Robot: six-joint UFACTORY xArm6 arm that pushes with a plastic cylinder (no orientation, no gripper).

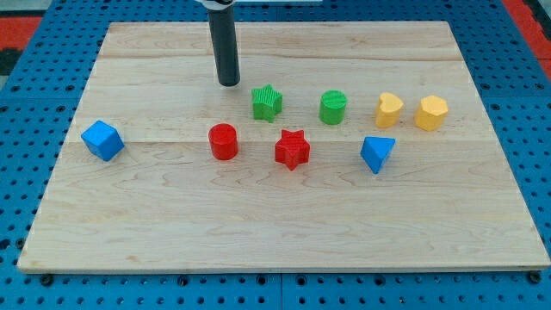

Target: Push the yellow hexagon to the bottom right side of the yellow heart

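Light wooden board (284,232), planks running across the view, grain visible. It sits on a blue perforated surface (26,138) (regular grid of small holes), which shows on every side of the board. Red patches at the view's top-left corner (21,21) and top-right corner (529,13), possibly matting, too cropped to tell. Lighting even, shadows soft.

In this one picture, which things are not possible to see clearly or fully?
- Arm above the rod: cut off by the view's top edge; only the rod down to my tip shows.
- Whether my tip touches the wooden board: cannot tell from this angle.
- Far sides of the yellow hexagon and yellow heart: hidden by the blocks themselves.
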